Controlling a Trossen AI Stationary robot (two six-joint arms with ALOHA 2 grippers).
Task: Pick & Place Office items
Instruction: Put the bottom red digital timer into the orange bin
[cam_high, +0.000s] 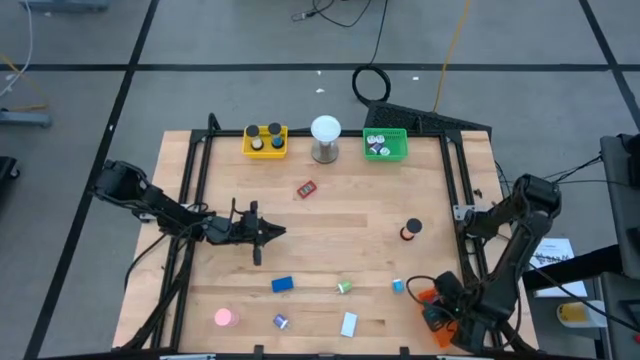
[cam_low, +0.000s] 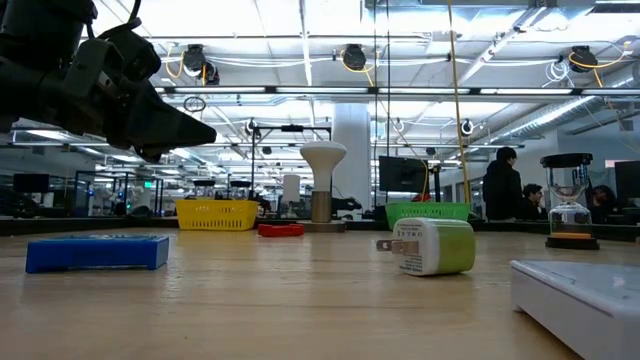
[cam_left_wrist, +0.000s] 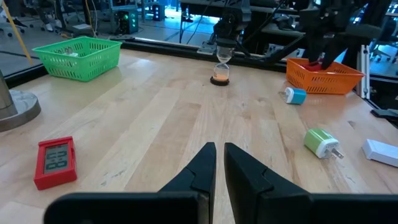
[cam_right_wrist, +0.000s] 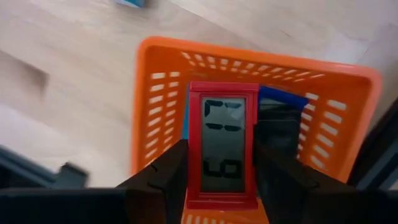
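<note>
The right end effector (cam_right_wrist: 221, 180), releasing a red digital timer (cam_right_wrist: 222, 146), hovers low over the orange basket (cam_right_wrist: 155, 93) at the bench's near right corner; the left end effector (cam_left_wrist: 216, 165), fingers together, waits mid-bench.

Left hand (cam_left_wrist: 216, 163) shut, right hand (cam_right_wrist: 217, 171) opening
</note>
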